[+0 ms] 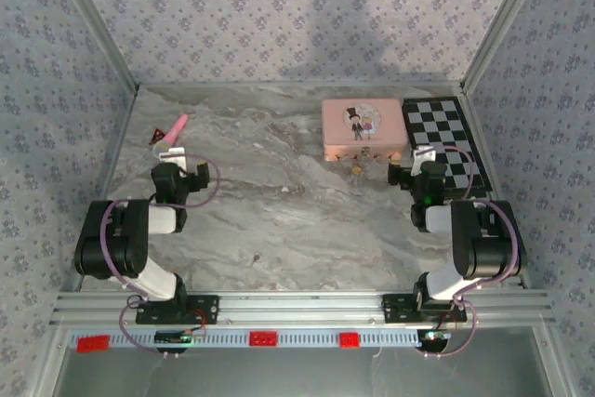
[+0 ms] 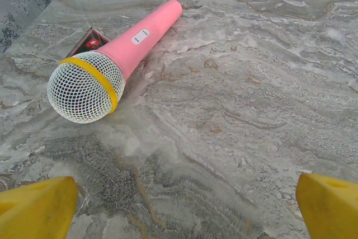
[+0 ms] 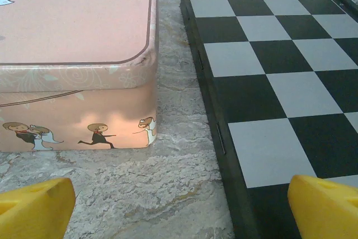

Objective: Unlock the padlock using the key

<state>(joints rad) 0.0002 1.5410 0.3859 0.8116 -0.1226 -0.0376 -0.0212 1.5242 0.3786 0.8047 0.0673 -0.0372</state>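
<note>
- The padlock (image 1: 356, 170) is taken to be the tiny brass-coloured speck on the tabletop (image 1: 279, 220), just in front of the near wall of the pink tin (image 1: 363, 130). It is too small for its long axis or shackle direction to be made out.
- A yellowish dot (image 1: 366, 152) against the tin's near edge may be the key, but this cannot be confirmed.
- The right hand (image 3: 179, 208) is spread wide and empty. It is aimed at the gap between the tin's near right corner and the chessboard (image 3: 268, 82).
- The padlock is judged to lie to the left of that hand, roughly level with it, so a leftward swing would be needed.
- The left hand (image 2: 179, 205) is also spread wide and empty. It faces the toy microphone (image 2: 112, 60), well apart from the padlock.
- The right arm is clearly the nearer one.
</note>
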